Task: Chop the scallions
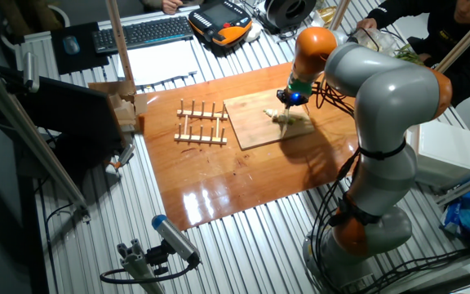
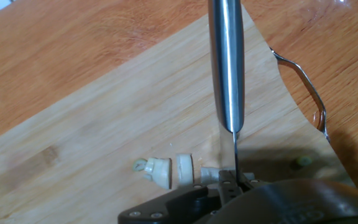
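Jaws: shut on the knife; by the dark housing at the bottom edge of the hand view, with the knife (image 2: 227, 62) seen running up from there. Gripper (image 1: 288, 100) at the end of the grey-and-orange arm (image 1: 382, 106), low over the cutting board (image 1: 251, 122), near its right end in the fixed view.

Knife: shiny rounded metal, vertical in the hand view, narrowing to a thin edge just above the scallions (image 2: 173, 171). Whether touching them, unclear.

Scallions: short pale cream pieces in a row on the cutting board, close to the bottom of the hand view; one with a small root-like end on the left, a round slice beside it, another stub to the right partly hidden by the dark housing. In the fixed view, a pale cluster (image 1: 292, 118) right under the gripper.

Cutting board: light wood, grain visible, lying tilted on the glossy reddish-brown tabletop (image 1: 235, 180). Thin bent metal wire (image 2: 306, 84) at its right edge in the hand view.

Elsewhere on the tabletop: small wooden rack (image 1: 201, 123) of crossed sticks, left of the cutting board and apart from it. Wooden blocks (image 1: 125, 110) at the left edge.

Further back: black keyboard (image 1: 141, 33), mouse (image 1: 72, 45), orange-and-black handheld controller (image 1: 221, 22). Person's arm in dark sleeves (image 1: 414, 16) at the upper right. White box (image 1: 449, 151) right of the arm.
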`<state>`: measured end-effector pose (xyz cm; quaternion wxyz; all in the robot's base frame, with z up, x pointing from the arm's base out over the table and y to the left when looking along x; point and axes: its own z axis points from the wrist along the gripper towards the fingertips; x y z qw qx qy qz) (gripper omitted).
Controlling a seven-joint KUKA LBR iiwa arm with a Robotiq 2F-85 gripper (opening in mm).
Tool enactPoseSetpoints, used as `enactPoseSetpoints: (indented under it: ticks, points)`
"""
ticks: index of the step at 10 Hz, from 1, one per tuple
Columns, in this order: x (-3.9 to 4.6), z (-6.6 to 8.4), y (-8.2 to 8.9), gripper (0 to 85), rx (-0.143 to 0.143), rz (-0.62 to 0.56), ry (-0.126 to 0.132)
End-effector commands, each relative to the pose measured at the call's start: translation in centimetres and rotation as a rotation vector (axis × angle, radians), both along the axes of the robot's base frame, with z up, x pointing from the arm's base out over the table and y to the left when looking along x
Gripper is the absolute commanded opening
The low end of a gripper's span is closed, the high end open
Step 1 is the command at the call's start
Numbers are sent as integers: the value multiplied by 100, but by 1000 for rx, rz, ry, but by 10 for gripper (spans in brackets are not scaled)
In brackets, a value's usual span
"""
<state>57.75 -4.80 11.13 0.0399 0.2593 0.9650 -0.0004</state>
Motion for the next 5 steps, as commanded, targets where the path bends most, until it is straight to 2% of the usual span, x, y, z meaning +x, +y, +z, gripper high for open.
enactPoseSetpoints:
  ticks: [1, 5]
  points:
    - [3, 2, 3, 0, -1, -1, 0]
    - [-3, -31, 11, 0, -4, -1, -2]
